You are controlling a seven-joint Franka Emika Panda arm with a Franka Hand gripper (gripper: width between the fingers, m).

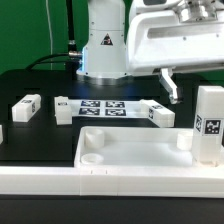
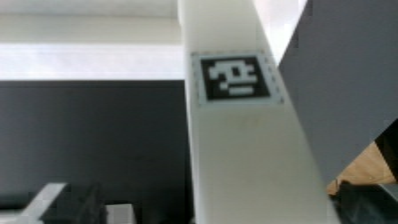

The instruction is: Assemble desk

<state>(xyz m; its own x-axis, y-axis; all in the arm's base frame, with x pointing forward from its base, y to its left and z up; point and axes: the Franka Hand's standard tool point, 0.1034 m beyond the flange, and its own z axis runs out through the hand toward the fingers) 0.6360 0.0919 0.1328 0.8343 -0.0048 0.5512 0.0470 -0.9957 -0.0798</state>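
The jaws are open and not gripping the upright leg [image 1: 207, 108], but we are risking toppling it beside the tray-like top [image 1: 120, 172].

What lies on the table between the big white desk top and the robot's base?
The marker board lies there, flat on the black table. The exterior view shows it.

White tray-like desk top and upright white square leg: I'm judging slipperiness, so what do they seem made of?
White rectangular tray-like desk top: probably moulded or printed plastic, matte; uniform white with rounded rim and sockets. Upright white square-section leg: seemingly the same plastic, smooth even faces; its black-and-white tag looks like a printed sticker.
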